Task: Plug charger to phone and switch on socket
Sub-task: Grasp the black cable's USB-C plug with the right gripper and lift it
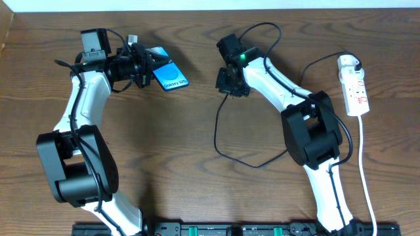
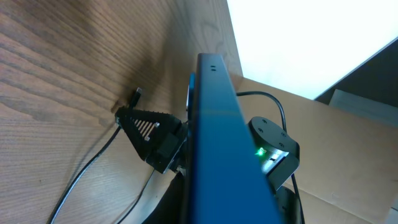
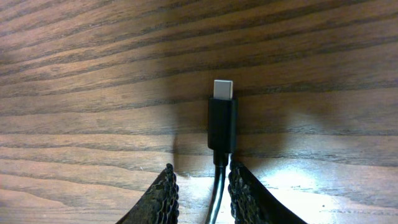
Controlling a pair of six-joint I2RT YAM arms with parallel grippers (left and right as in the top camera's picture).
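NEAR THE CONNECTOR: The right gripper [image 3: 202,186] stands narrowly parted, not clenched. Its fingers [image 3: 249,199] sit either side of the charger cable [image 3: 217,186], directly behind the connector [image 3: 222,121], which points straight ahead of it along the surface [image 3: 93,74]. One finger touches the cable; bare wood shows beside the other.

The step in hand appears to be taking up the connector. Doing it well likely means closing squarely on the stiff black body rather than the limp cable, so that the metal tip lines up with the gripper for insertion.

Further out, facing that gripper, the left gripper [image 1: 149,65] is clenched on the phone [image 1: 170,77], which is tilted, blue screen up, and well apart from the connector. Its charging port cannot be made out.

Farthest off, behind the right gripper and beyond its arm, lies the power strip [image 1: 354,85]. The cable's white plug [image 1: 348,62] appears seated at its far end, and the switches are too small to read.

The right wrist view alone shows the gap at the fingers and the connector's heading. The left wrist view alone shows the phone edge-on, aimed toward the right gripper. Only the overhead view takes in the cable's slack loop and the power strip.
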